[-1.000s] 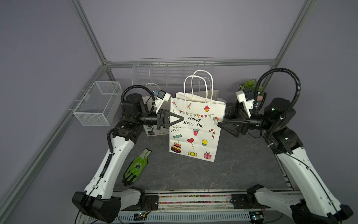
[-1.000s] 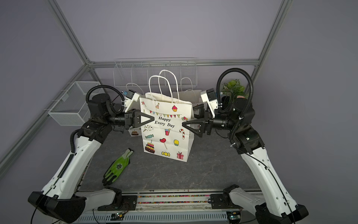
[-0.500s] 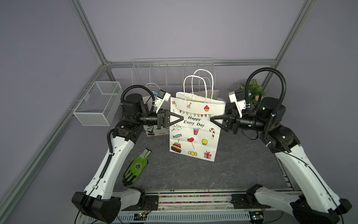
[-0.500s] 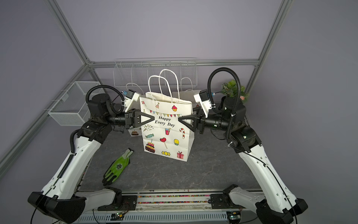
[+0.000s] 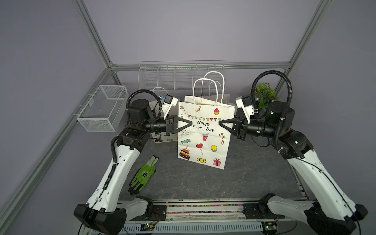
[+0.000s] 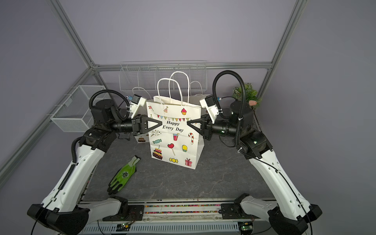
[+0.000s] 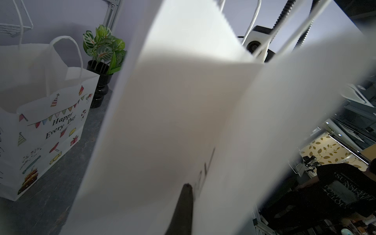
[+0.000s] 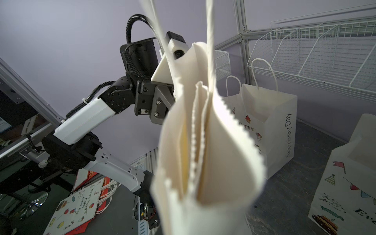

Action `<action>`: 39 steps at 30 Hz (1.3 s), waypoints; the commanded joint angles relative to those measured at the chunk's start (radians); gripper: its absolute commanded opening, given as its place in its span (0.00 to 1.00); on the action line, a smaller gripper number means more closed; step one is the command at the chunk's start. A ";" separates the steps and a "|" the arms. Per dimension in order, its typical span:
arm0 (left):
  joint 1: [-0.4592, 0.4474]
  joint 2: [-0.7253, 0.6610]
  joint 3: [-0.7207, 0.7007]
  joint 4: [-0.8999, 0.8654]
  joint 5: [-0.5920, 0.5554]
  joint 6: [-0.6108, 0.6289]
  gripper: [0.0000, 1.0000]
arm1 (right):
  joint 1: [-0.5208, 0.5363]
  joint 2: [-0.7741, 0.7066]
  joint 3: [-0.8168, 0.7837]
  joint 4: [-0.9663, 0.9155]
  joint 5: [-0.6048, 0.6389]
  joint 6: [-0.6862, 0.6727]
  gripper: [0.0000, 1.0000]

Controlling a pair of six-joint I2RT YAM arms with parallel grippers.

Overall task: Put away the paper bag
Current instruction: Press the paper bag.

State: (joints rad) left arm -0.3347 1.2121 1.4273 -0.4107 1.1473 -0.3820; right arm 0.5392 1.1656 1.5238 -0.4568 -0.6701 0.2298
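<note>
While the paper bag (image 5: 204,140) is held upright in the air above the middle of the dark table (image 5: 254,175), we find both grippers reaching in level from either side, at the height of the printed words "Happy Every Day". The left gripper (image 5: 190,123) lies with its tip over the bag's front face, just inside the edge on that arm's side. In the left wrist view one of its dark fingers (image 7: 183,203) rests against white paper, and the jaws are nearly shut, pinching the bag's paper. The right gripper (image 5: 220,123) is closed on the bag's opposite side, where the right wrist view shows the side fold squeezed flat. A green glove (image 5: 143,176) lies flat on the table in front of the left arm, apart from the bag. A second printed bag (image 7: 44,126) stands beside the potted plant (image 7: 103,48), and a third printed bag (image 8: 270,132) stands behind the left arm, below the wire rack (image 5: 181,75).
</note>
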 commanded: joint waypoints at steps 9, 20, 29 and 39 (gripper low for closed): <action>0.055 -0.172 -0.032 -0.015 -0.285 0.011 1.00 | -0.213 0.114 0.120 -0.023 -0.457 0.063 0.07; 0.096 -0.167 -0.125 0.428 -0.014 -0.205 1.00 | -0.282 0.245 0.191 0.140 -0.904 0.095 0.07; 0.084 -0.160 -0.097 0.438 0.125 -0.133 1.00 | -0.276 0.295 0.266 0.264 -0.940 0.240 0.07; 0.018 -0.172 -0.125 0.160 0.015 0.100 0.82 | -0.220 0.363 0.386 0.264 -0.907 0.322 0.07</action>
State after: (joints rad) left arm -0.3119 1.0340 1.3128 -0.1947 1.2125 -0.3443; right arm 0.2905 1.5177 1.8851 -0.2195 -1.4990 0.5106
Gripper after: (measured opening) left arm 0.835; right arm 0.068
